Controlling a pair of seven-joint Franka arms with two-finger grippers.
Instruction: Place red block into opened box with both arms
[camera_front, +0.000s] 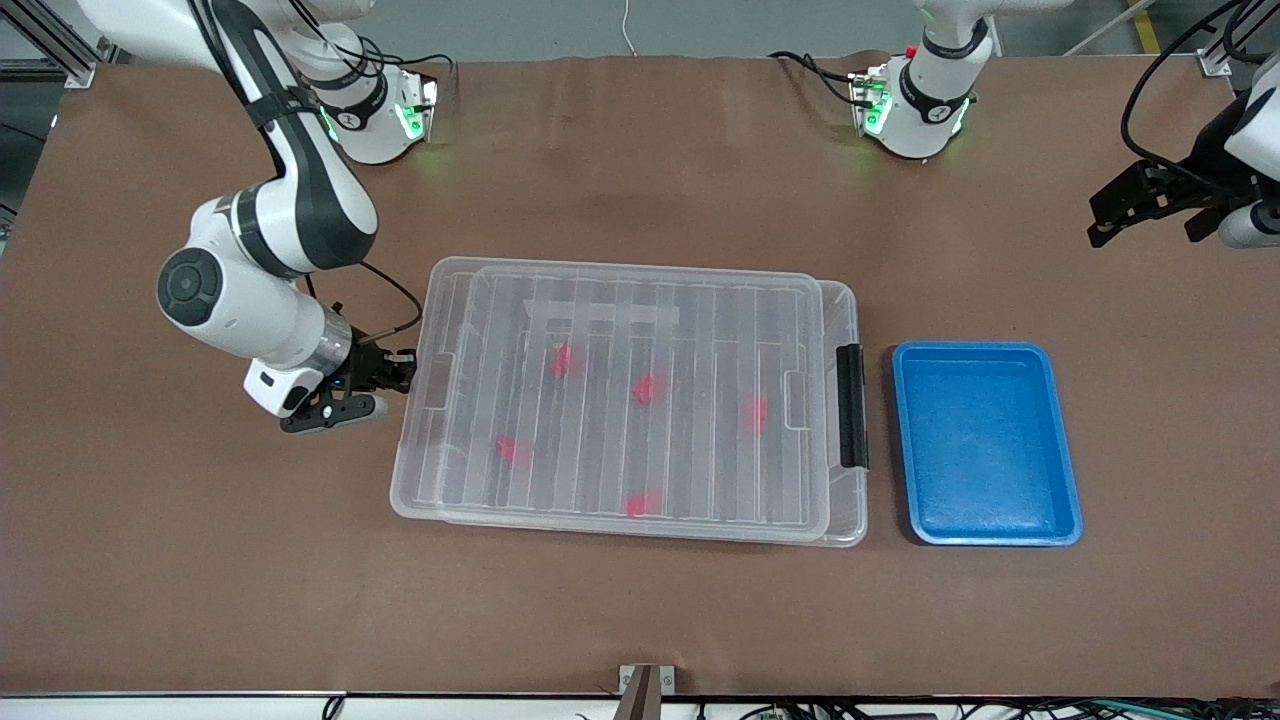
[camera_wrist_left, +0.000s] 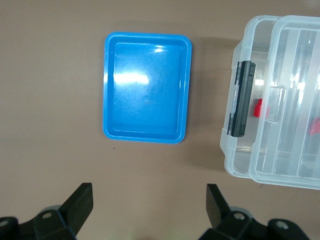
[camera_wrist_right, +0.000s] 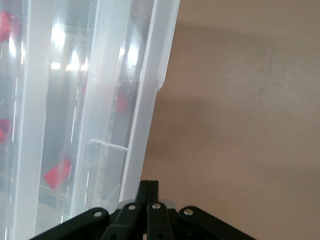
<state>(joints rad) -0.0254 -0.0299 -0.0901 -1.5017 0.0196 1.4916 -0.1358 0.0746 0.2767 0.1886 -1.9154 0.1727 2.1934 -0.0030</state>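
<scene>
Table (camera_front: 200, 600): brown surface carrying everything in the scene.
Box (camera_front: 420, 500): large clear bin in the middle of the table, long side running between the two arms' ends; its black latch (camera_front: 851, 406) sits on the short end toward the left arm's end.
Lid (camera_front: 640, 300): ribbed, see-through, lying on top of the box and shifted a little off its rim, so the box's edge shows past it at the latch end.
Red blocks: five red shapes show blurred through the lid, all inside the box. Nearest the front camera is one at (camera_front: 640, 505); then one at (camera_front: 512, 451); one near the latch end at (camera_front: 755, 412); one mid-box at (camera_front: 650, 388); the farthest at (camera_front: 562, 360). Which of them is the task's block cannot be told.
Blue tray (camera_front: 1060, 440): just beside the box's latch end, toward the left arm's end of the table, apart from the box.
Right gripper (camera_front: 395, 372): low at the box's short end toward the right arm's end, at the rim under the lid's edge; jaws pressed together, and the right wrist view shows the two fingers meeting with nothing between them.
Left gripper (camera_front: 1100, 225): up in the air over the table at the left arm's end; jaws spread wide and holding nothing; this arm waits.
</scene>
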